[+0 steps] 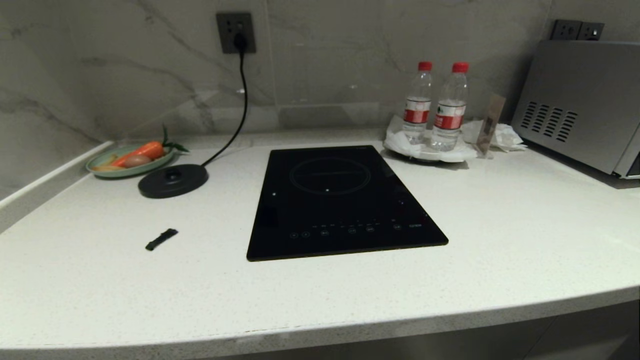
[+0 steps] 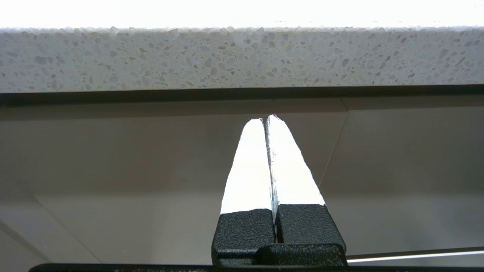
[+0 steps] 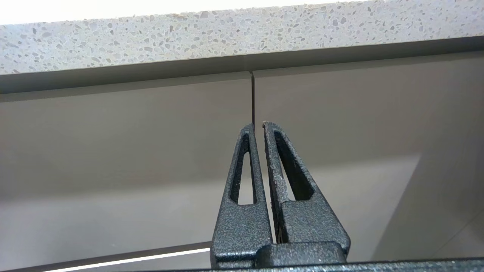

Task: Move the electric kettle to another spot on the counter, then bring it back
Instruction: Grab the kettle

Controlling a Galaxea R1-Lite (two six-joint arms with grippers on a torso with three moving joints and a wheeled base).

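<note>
Both my grippers, left gripper [image 2: 266, 119] and right gripper [image 3: 258, 124], hang closed and empty below the counter [image 1: 500, 235] edge. On top: green plate [image 1: 100, 164] holding carrot [image 1: 145, 150], bare kettle base [image 1: 172, 181], tray [image 1: 425, 152] with two bottles [image 1: 417, 102]. No kettle in view.

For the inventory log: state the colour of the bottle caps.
Red, on both water bottles; clearest in the head view.
</note>
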